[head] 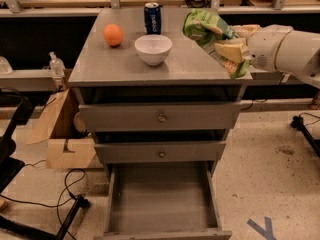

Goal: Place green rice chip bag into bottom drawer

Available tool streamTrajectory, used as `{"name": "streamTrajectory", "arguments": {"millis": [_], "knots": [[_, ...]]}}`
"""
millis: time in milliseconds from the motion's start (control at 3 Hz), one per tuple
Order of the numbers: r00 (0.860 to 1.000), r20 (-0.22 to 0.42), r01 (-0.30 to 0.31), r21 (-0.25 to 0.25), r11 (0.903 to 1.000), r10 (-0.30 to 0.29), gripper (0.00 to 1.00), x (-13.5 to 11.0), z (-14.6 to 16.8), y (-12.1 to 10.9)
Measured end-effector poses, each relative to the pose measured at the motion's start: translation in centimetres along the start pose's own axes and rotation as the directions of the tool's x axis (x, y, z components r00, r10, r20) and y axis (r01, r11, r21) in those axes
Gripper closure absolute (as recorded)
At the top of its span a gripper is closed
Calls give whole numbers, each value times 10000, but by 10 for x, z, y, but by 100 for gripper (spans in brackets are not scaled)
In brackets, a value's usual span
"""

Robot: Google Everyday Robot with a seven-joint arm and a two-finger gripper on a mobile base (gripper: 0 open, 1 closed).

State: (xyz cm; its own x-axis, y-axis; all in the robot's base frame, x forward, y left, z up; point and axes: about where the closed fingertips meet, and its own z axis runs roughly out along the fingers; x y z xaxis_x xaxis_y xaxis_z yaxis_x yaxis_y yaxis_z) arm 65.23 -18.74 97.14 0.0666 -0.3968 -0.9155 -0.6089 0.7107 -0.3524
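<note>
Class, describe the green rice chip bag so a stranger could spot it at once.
Find the grey cabinet and look over the right side of its top. There the gripper, reaching in from the right, holds the green rice chip bag. It alone is crinkly green foil, unlike the white bowl, orange and blue can.

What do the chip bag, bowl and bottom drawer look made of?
Green rice chip bag, held by the tool above the cabinet top's right edge: crinkled glossy foil or plastic film. Bowl: smooth white, probably ceramic or plastic. Bottom drawer: matte grey, likely painted metal.
</note>
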Motion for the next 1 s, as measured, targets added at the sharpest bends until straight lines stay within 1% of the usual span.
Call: {"name": "streamTrajectory", "arguments": {"millis": [333,667,1000], "knots": [[9992,302,-246,-430,9988,259,100,22,-12,38],[9993,189,-273,-1688,9853,309,100,68,-63,130],[9964,-353,-835,-2385,9675,773,100,134,-130,168]]}}
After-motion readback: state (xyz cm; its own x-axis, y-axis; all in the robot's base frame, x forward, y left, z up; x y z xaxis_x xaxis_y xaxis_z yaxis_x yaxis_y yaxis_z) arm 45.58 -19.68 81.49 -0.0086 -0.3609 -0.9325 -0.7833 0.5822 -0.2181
